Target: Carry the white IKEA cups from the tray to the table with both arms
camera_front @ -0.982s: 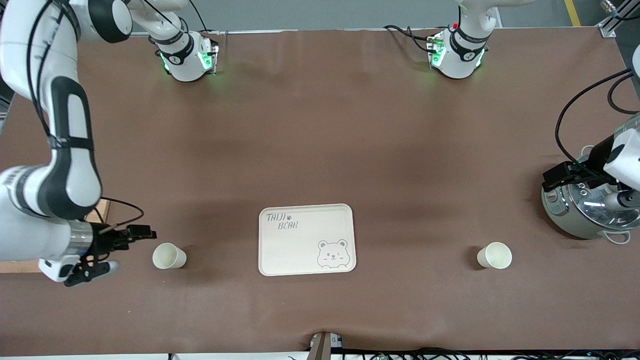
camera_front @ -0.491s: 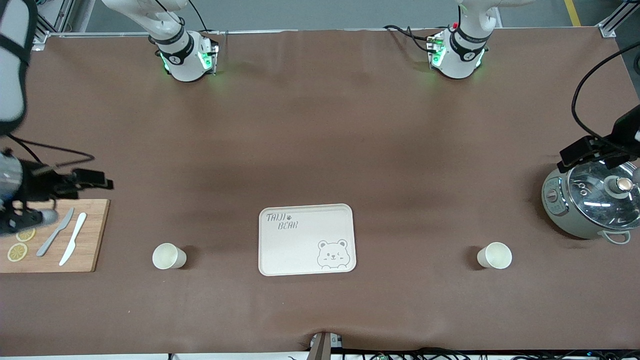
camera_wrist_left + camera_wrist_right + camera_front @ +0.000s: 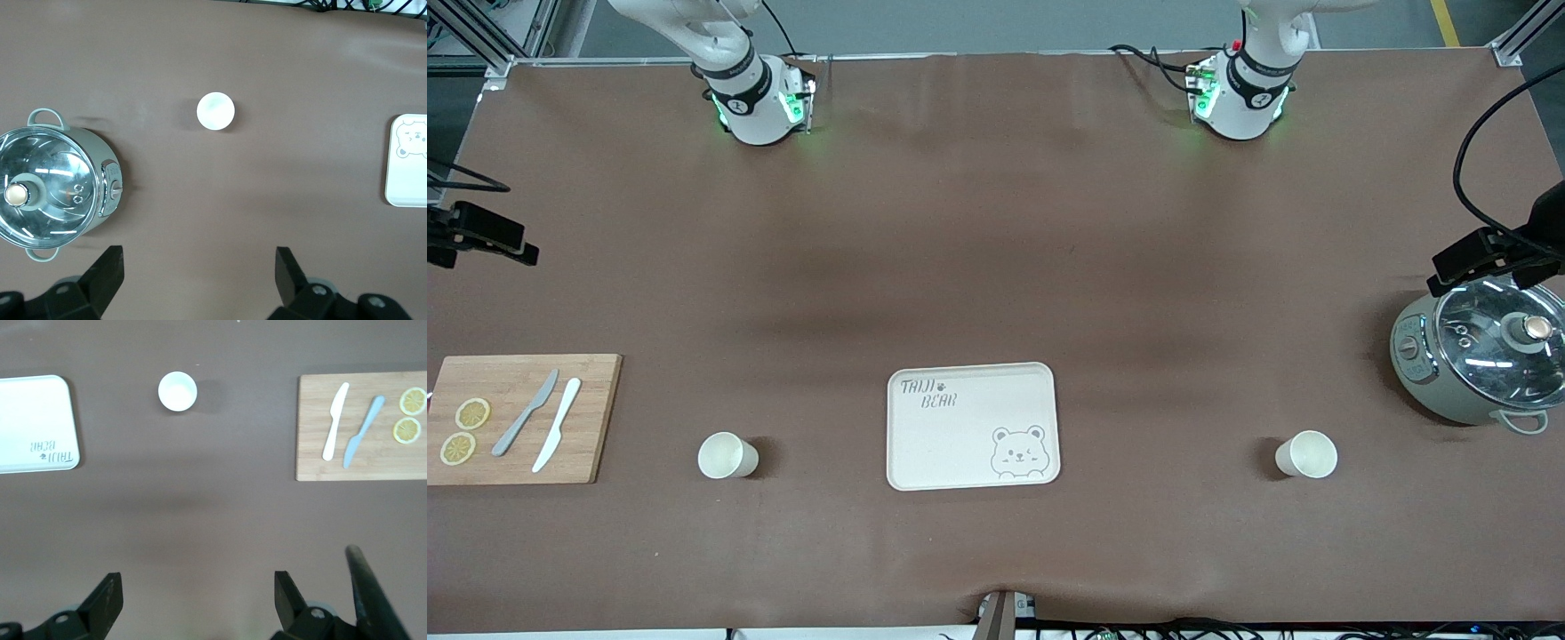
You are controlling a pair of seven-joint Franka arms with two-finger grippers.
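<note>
Cups first: both small off-white handleless cups already stand on the brown-clothed table (image 3: pixel 996 222), 1 at lower left of the front view (image 3: pixel 727 455) and 1 at lower right (image 3: pixel 1307 454), each well apart from the cream rounded "TAIJI BEAR" tray (image 3: pixel 925 444) between them, which you can see holds nothing. To my eye the task looks finished, with nothing left to move. Your left gripper (image 3: pixel 199 273) hangs high by the pale grey-green lidded pot (image 3: pixel 1476 360), jaws wide apart and empty; your right gripper (image 3: pixel 198 597) hangs over bare cloth, equally spread and empty. At lower left, a wooden cutting board (image 3: pixel 591 418) carries 2 knives and 2 lemon slices. Nothing crowds either cup.
</note>
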